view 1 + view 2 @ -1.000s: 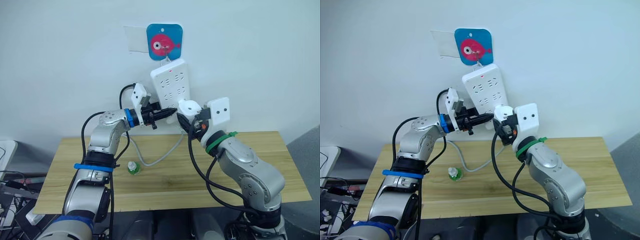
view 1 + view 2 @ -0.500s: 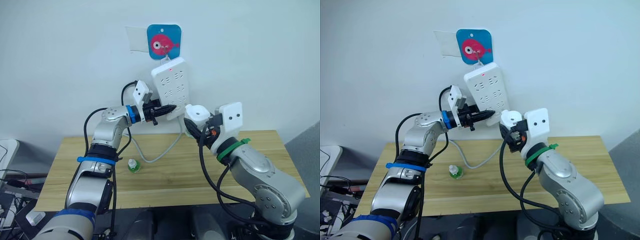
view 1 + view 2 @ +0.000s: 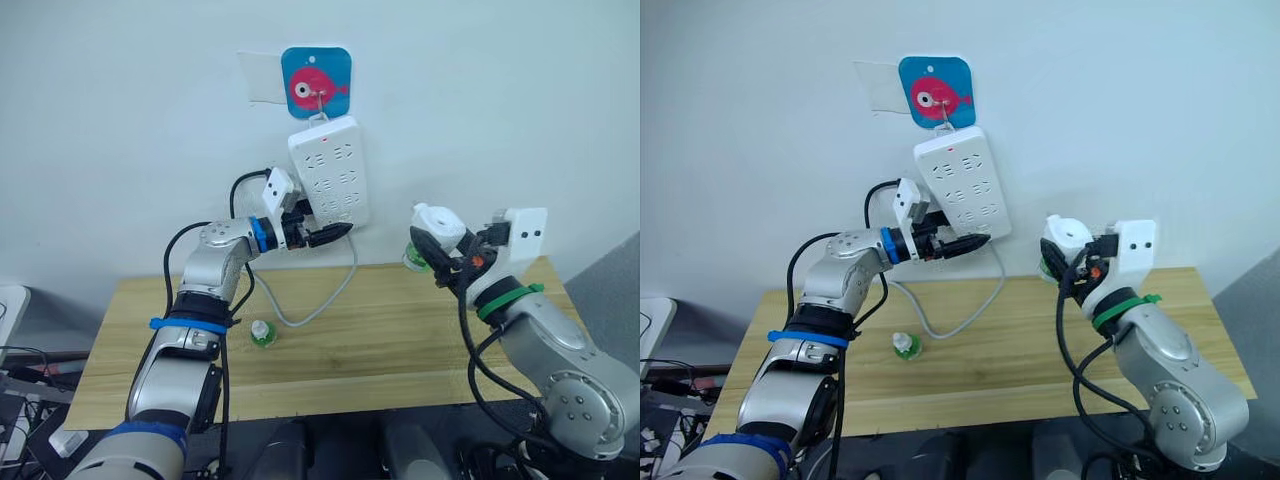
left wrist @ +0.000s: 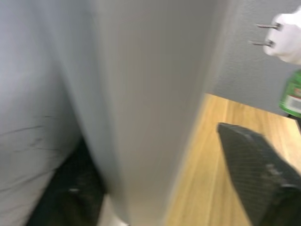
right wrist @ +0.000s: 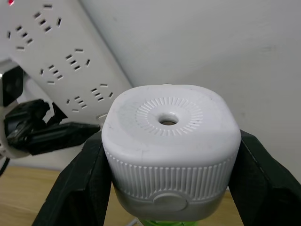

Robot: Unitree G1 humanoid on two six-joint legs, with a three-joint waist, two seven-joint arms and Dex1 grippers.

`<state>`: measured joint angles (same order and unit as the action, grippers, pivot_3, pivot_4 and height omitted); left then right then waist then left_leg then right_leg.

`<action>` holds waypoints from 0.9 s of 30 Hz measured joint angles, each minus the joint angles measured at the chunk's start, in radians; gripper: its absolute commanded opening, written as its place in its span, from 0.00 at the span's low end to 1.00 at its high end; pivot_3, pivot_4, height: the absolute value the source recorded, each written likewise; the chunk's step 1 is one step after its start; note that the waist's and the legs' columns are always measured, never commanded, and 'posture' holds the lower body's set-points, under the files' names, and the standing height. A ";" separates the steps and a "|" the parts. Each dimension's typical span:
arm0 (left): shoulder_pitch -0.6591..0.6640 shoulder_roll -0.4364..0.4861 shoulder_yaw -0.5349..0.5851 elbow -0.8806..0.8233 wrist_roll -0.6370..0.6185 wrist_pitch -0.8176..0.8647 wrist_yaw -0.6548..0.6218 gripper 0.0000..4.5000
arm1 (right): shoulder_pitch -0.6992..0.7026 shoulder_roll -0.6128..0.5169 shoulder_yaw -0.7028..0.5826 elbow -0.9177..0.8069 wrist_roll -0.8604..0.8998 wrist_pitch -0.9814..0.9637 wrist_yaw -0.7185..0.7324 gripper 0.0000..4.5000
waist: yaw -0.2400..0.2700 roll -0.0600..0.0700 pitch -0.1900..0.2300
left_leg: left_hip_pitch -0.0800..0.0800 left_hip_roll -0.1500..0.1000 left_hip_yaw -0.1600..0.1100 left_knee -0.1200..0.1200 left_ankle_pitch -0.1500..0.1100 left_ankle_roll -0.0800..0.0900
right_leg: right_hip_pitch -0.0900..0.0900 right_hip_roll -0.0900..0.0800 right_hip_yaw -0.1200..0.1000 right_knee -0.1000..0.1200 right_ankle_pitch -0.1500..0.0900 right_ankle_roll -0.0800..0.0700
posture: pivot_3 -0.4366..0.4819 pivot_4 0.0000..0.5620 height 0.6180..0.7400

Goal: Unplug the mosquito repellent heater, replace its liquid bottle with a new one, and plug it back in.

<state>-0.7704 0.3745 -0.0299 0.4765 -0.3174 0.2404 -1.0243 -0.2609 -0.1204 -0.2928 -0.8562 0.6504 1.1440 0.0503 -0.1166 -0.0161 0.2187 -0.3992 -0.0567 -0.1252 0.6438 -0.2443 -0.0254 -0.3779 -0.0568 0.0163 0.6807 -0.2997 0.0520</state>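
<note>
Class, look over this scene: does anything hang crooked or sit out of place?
Yes. The power strip hangs tilted on the wall from the fish hook, not straight. A small green bottle stands alone on the table.

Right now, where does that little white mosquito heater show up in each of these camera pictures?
Left eye: heater right of centre, in the right gripper.
Right eye: heater right of centre.
Left wrist: its prongs, top corner.
Right wrist: centre, large.
Shared landmark: power strip.

A pale wall point(image 3: 520, 90) rises behind a wooden table point(image 3: 340, 360).
</note>
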 measured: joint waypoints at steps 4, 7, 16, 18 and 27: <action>0.110 0.085 0.027 -0.085 -0.001 0.072 0.012 0.99 | 0.017 -0.013 -0.050 0.055 0.052 -0.023 0.021 0.65 | -0.026 0.002 0.001 | -0.001 0.001 0.002 -0.003 0.000 0.000 | -0.005 0.001 0.002 0.000 0.000 0.000 | 0.23 0.39 1.00; 0.204 0.152 0.058 -0.193 -0.015 0.117 0.012 0.99 | 0.015 0.041 -0.109 0.107 0.130 -0.022 -0.006 0.65 | -0.030 0.002 0.002 | -0.003 0.004 0.003 -0.005 0.000 0.000 | -0.009 0.000 0.003 0.000 0.000 -0.002 | 0.25 0.40 1.00; 0.563 0.141 0.092 -0.770 -0.079 0.103 0.088 0.99 | 0.025 0.160 -0.241 0.294 0.534 -0.026 -0.292 0.65 | 0.002 0.004 0.007 | -0.003 0.007 0.013 -0.014 0.000 0.000 | -0.011 -0.001 0.015 -0.003 -0.001 -0.004 | 0.29 0.42 1.00; 0.585 0.092 0.041 -0.857 -0.076 0.082 0.125 0.99 | 0.030 0.169 -0.243 0.328 0.649 -0.064 -0.387 0.65 | 0.008 0.005 0.008 | -0.001 0.007 0.017 -0.014 0.000 0.000 | -0.011 -0.001 0.018 -0.003 -0.001 -0.003 | 0.29 0.44 1.00; 0.554 -0.117 -0.198 -0.746 0.054 -0.074 0.232 0.99 | 0.130 0.119 -0.145 0.343 1.001 -0.304 -0.601 0.65 | -0.002 0.002 0.021 | 0.001 0.010 0.023 -0.013 0.000 0.000 | -0.012 0.004 0.022 -0.001 0.000 -0.001 | 0.26 0.46 1.00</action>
<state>-0.2163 0.2577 -0.2283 -0.2692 -0.2633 0.1660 -0.7918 -0.1305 -0.0013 -0.4377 -0.5136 1.6513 0.8399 -0.5507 -0.1184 -0.0136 0.2398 -0.3986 -0.0472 -0.1024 0.6307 -0.2445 -0.0253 -0.3895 -0.0525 0.0388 0.6797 -0.2996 0.0508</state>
